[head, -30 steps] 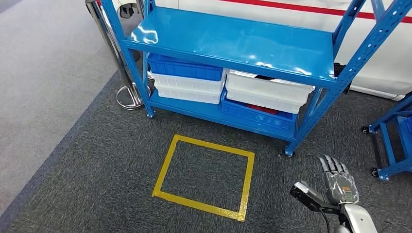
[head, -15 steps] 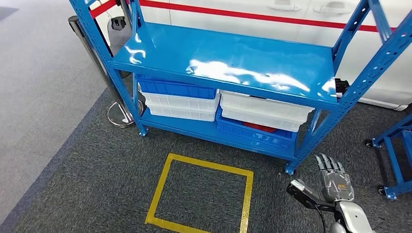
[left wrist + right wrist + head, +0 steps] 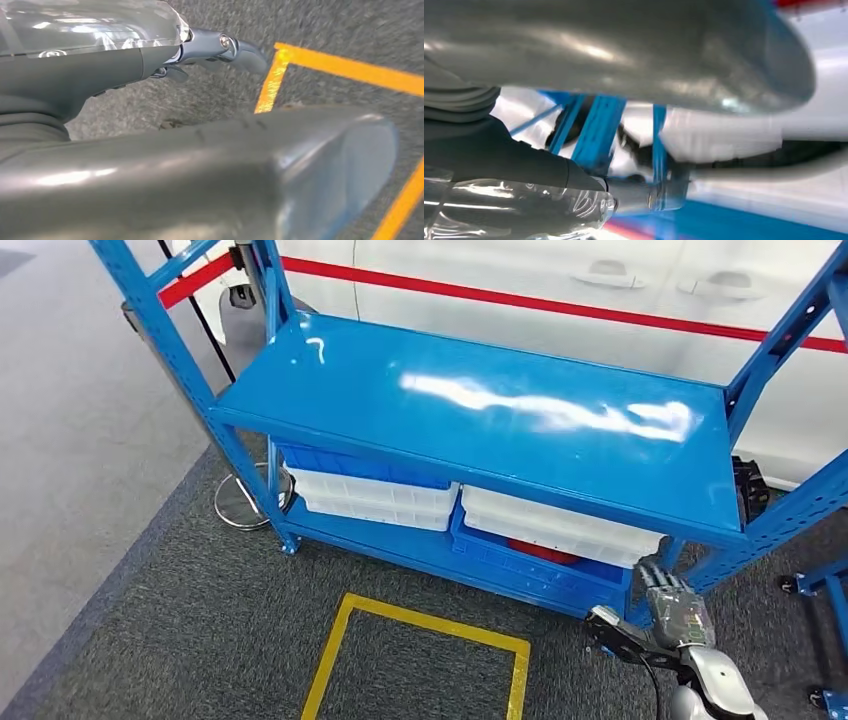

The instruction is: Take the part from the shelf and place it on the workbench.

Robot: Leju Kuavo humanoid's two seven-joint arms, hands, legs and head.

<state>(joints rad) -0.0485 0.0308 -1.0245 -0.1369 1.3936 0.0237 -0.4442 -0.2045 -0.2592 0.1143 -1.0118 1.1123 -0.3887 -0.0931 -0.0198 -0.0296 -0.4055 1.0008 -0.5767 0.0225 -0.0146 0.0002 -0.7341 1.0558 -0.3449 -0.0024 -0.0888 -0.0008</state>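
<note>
The blue metal shelf (image 3: 480, 410) stands ahead, its middle deck bare and glossy. A dark object (image 3: 750, 488) sits at the deck's far right end behind the post; I cannot tell what it is. My right hand (image 3: 665, 625) is low at the right, near the shelf's front right post, fingers apart and holding nothing. The right wrist view, blurred, has that hand (image 3: 524, 200) before blue shelf posts (image 3: 596, 130). My left hand (image 3: 220, 47) hangs over the grey carpet by the yellow tape (image 3: 345, 67), fingers stretched out and holding nothing.
White bins (image 3: 375, 498) and blue bins (image 3: 530, 575) fill the bottom deck, one with something red inside. A yellow tape square (image 3: 420, 625) marks the carpet before the shelf. A chrome post base (image 3: 240, 505) stands at the left, another blue frame (image 3: 825, 575) at the right.
The whole picture has shifted: the camera has come closer to the shelf and looks higher. My right hand now lies against the shelf's front right corner, still holding nothing.
</note>
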